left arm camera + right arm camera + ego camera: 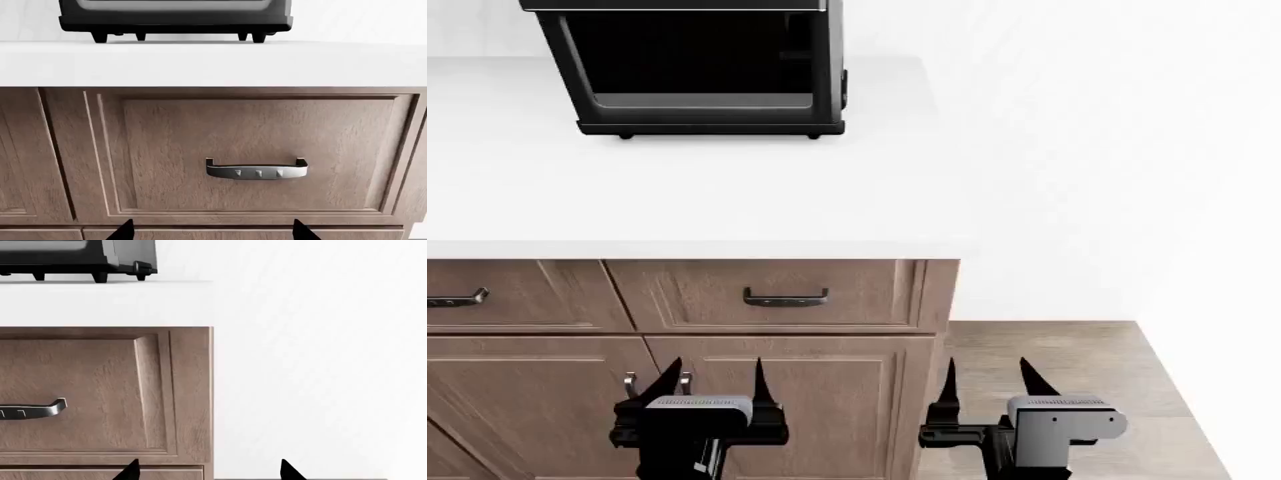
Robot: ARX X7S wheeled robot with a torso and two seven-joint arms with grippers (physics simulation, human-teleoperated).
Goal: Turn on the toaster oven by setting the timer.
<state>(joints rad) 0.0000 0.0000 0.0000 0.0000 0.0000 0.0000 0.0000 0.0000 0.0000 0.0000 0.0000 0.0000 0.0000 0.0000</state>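
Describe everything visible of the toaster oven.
The toaster oven is a black, boxy appliance with a dark glass door framed in black, cropped at the top in the head view. It stands upright on short black feet on the white countertop, set well back from the front edge. No knobs show. Neither gripper touches it.

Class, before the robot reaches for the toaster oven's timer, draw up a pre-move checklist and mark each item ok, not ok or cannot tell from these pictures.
1. Toaster oven on the countertop: ok.
2. Timer knob in sight: not ok, no view shows any knob.
3. Left gripper open, empty: ok.
4. Right gripper open, empty: ok.
5. Grippers at oven height: not ok, both sit low by the cabinet drawer.
6. Oven currently off: cannot tell.
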